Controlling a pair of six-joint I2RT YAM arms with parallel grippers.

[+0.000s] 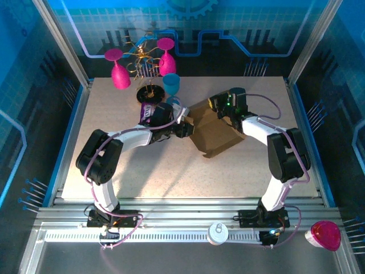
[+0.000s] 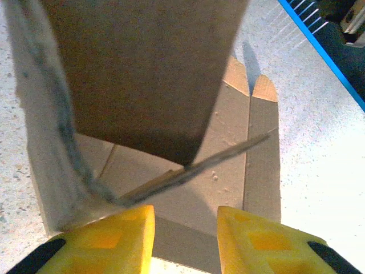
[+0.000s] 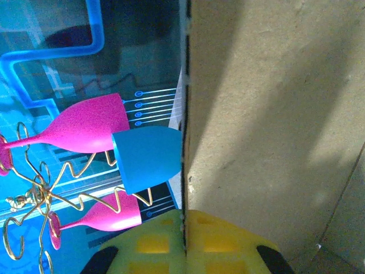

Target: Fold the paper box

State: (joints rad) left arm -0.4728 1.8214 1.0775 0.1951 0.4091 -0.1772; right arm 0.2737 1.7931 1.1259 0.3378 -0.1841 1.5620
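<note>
The paper box (image 1: 215, 132) is plain brown cardboard, partly folded, lying mid-table between the two arms. My left gripper (image 1: 186, 122) is at the box's left edge. In the left wrist view its yellow fingers (image 2: 117, 240) stand open (image 2: 185, 237) over a flat bottom panel, with a raised wall (image 2: 142, 68) and tabbed flaps (image 2: 262, 97) just ahead. My right gripper (image 1: 221, 109) is at the box's far upper side. In the right wrist view it is shut (image 3: 184, 242) on the thin edge of an upright panel (image 3: 274, 114).
A gold wire rack (image 1: 145, 57) holds two pink goblets (image 1: 118, 71) at the back, with a blue cup (image 1: 171, 84) beside it. A small purple snack packet (image 1: 149, 112) lies by the left wrist. A pink object (image 1: 325, 235) and a white disc (image 1: 218, 232) rest on the front rail.
</note>
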